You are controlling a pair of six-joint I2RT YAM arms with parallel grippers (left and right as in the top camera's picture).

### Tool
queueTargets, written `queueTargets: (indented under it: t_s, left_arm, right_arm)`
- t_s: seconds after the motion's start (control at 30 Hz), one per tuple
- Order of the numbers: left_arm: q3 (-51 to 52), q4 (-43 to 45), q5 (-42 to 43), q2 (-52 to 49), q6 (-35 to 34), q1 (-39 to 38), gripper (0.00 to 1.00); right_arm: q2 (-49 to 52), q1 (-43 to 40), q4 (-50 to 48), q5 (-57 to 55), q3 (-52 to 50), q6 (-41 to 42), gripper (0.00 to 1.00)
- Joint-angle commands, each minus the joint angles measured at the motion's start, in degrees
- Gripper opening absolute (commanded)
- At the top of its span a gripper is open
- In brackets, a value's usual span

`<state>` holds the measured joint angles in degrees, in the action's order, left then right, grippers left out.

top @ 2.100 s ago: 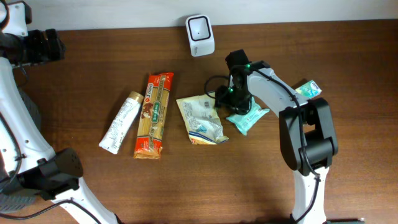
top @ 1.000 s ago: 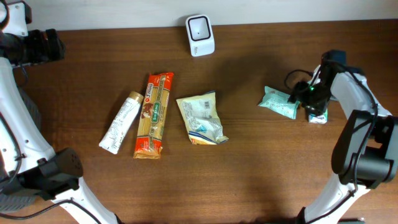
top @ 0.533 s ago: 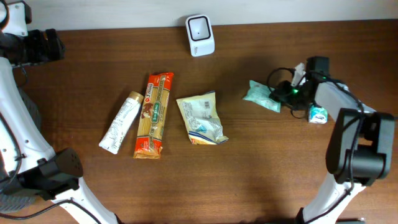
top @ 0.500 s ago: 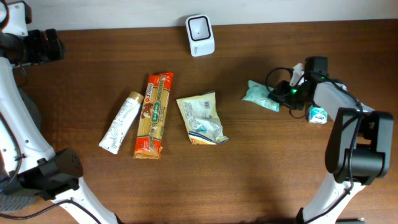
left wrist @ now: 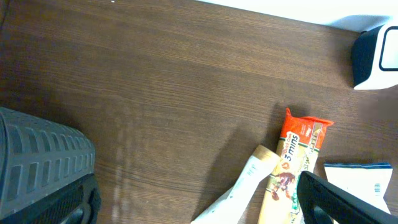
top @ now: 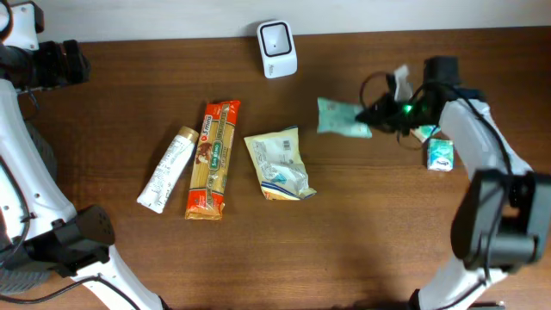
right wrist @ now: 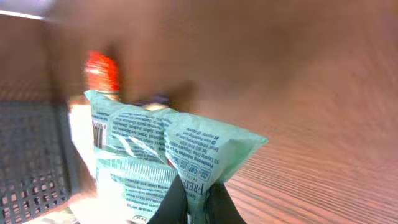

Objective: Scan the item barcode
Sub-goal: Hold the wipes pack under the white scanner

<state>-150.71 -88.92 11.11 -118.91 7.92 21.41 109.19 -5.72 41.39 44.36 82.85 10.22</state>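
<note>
Right gripper (top: pixel 376 118) fingers (right wrist: pixel 177 200) pinched tight on the edge of the mint-green packet (top: pixel 343 118), print side facing the wrist camera. The packet hangs over the desk (top: pixel 362 250) near the back edge, between the white scanner (top: pixel 277 47) and the right edge. Left gripper (top: pixel 69 62) jaws spread wide, holding nothing, at the back left corner. Tube (top: pixel 168 170), red packet (top: pixel 213 159) and yellow pouch (top: pixel 280 164) lie mid-desk. A small green box (top: pixel 439 155) sits near the right edge.

Surface: dark brown wood-grain table (top: pixel 258 258) filling most of the view | Far edge: pale strip (top: pixel 129 17), possibly a wall | Light: even, soft, faint shadows
</note>
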Motion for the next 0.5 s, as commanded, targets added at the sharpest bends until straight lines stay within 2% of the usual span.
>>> queueTargets:
  t_s: [0.0,0.13,0.23,0.47]
  left_arm:
    - [-0.61,0.09,0.44,1.55,0.57,0.13,0.99]
    - [-0.61,0.09,0.44,1.55,0.57,0.13,0.99]
    - [-0.61,0.09,0.44,1.55,0.57,0.13,0.99]
    - [-0.61,0.09,0.44,1.55,0.57,0.13,0.99]
  right_arm:
    - [-7.37,3.52,-0.04,2.95,3.91,-0.74,0.04]
    - [-9.2,10.29,-0.09,-6.38,9.99,-1.27,0.04]
    - [-9.2,14.27,-0.02,-7.54,14.1,-4.02,0.04]
    - [-9.2,14.4,3.17,-6.75,20.79,-6.86,0.04]
